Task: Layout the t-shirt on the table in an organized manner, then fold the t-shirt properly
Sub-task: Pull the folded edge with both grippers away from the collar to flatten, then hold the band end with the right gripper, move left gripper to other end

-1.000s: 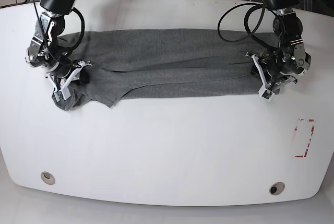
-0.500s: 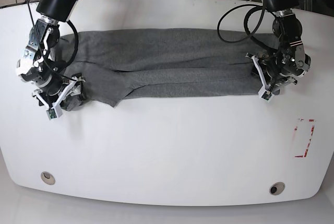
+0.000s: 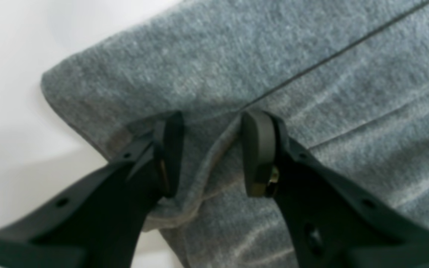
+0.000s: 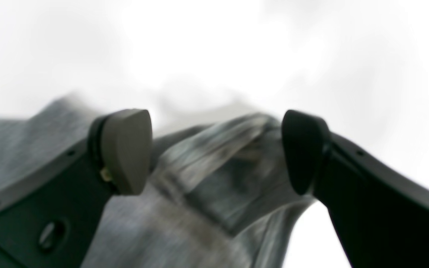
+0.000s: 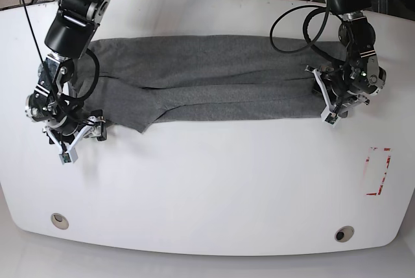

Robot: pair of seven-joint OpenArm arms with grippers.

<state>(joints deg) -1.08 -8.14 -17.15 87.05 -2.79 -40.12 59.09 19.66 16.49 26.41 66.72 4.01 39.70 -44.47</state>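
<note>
A grey t-shirt (image 5: 207, 80) lies folded into a long band across the far half of the white desk (image 5: 214, 187). The left claw (image 3: 210, 152) stands part open over one end. The right claw (image 4: 214, 152) is spread wide over the other end, gripping nothing.

Bright even overhead light, glossy table (image 5: 214, 181) glare; right wrist view blurred (probably motion), soft shadows.

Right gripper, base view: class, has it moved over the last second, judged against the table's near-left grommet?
Yes. The right gripper has come toward the grommet, down the picture, off the t-shirt corner, jaws now open.
</note>
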